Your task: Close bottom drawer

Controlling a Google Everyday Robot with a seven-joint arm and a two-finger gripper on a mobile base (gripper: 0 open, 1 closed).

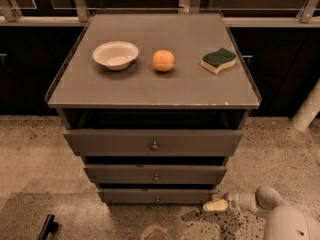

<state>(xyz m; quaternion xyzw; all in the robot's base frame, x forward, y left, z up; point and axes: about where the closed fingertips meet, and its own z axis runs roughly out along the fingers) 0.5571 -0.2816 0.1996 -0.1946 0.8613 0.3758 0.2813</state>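
Tool point(212, 206) just beside bottom drawer point(157, 197) corner

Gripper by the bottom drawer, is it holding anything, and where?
Nothing appears held. The gripper sits low at the right end of the bottom drawer front, away from its knob.

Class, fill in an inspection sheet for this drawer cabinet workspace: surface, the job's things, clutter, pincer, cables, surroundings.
Surface: grey cabinet top with a raised rim.
Job's things: bottom drawer, slimmest front, small round knob, dark gap above it.
Clutter: white bowl, orange and green-and-yellow sponge in a row on top, apart from one another.
Grippers: pincer low by the floor, at the bottom drawer's right end; contact cannot be told.
Cables: nothing seen.
Surroundings: speckled floor; white pipe at right; dark object on the floor, lower left.
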